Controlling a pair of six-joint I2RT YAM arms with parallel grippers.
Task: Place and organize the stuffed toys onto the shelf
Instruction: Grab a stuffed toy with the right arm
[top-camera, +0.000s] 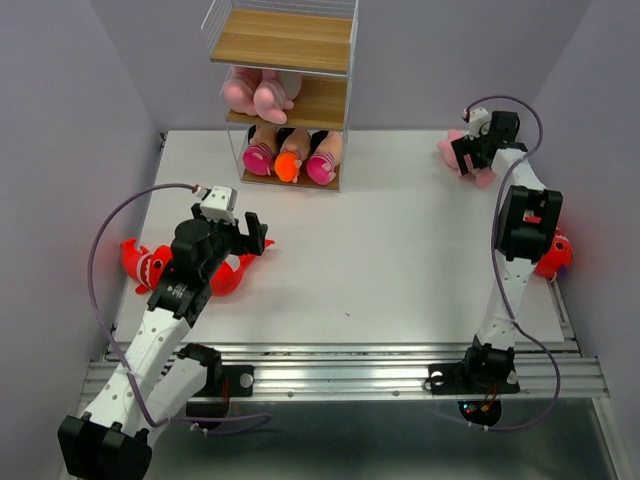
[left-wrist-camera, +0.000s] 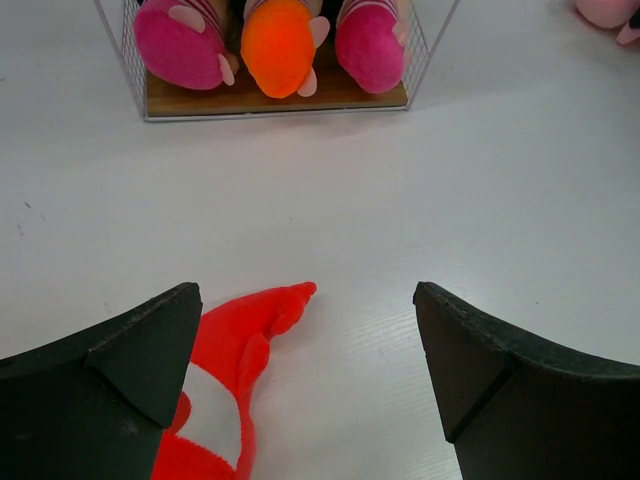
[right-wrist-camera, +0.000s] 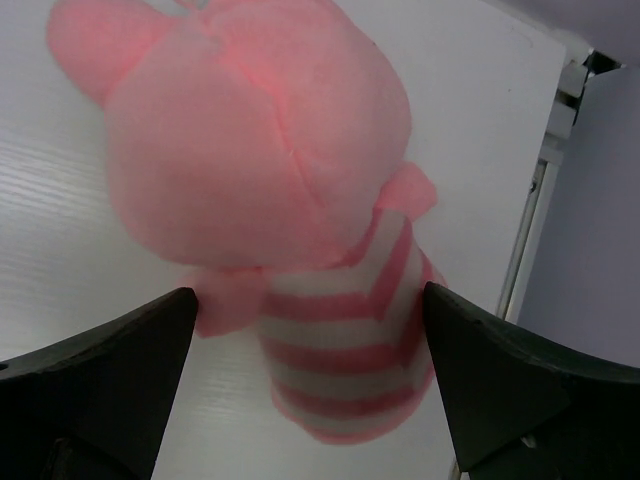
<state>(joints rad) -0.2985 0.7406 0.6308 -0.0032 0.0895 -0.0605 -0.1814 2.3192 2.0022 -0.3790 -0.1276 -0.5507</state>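
Red shark lies at the lower left of the left wrist view, tail pointing up-right, beside the left finger of the spread left gripper. Shelf stands top centre. At upper right, the pink striped animal lies lengthwise between the wide-open jaws of the right gripper, probably the readier grasp.

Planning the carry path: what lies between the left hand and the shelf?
Only bare table from the left hand to the shelf, per the left wrist view.
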